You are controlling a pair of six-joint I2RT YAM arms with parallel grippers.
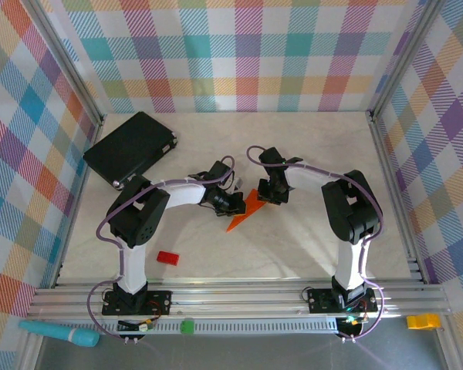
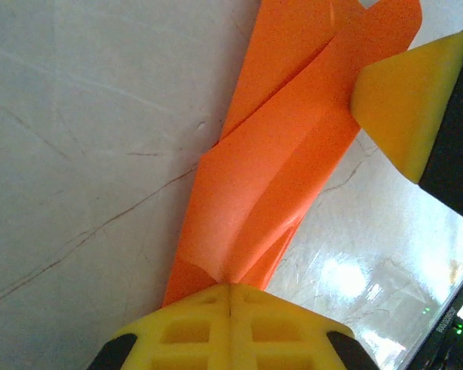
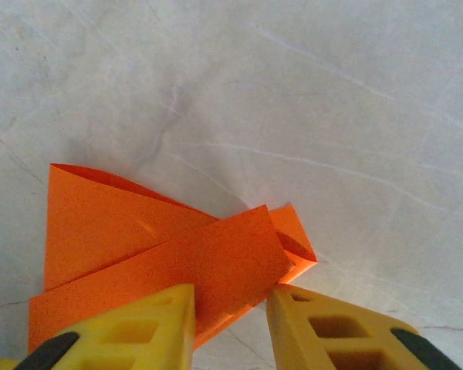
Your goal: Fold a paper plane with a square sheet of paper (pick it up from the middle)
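A: Orange paper first, from the top view. The bright orange, narrow, pointed paper plane [image 1: 245, 213] is lying mid-table on the pale marbled table [image 1: 309, 247], between the arms. The left gripper [image 1: 233, 203] is sitting at its left side and the right gripper [image 1: 272, 193] at its far end. A black flat rectangular case [image 1: 131, 146] and a small red rectangular block [image 1: 167, 257] are lying well apart from it.

B: Which step are we logging?

A: Late folding, I am judging: a wing flap is being set. The next move is calling for the right jaws to nip that flap and draw it over while the left is anchoring.

B: Left wrist view?

A: The left gripper [image 2: 230, 301] is pressing its yellow pads together with no gap, clamping the paper plane [image 2: 270, 193] at its narrow end. One yellow finger [image 2: 401, 100] of the right gripper is lying against the far edge. This is giving us the pinch, which is too small to tell from above.

B: Right wrist view?

A: The right gripper [image 3: 230, 301] is standing partly open, its jaws straddling a flap of the paper plane [image 3: 162, 239] without pinching it. This view is revealing the layers lifting off the table, which is reading as flat from above.
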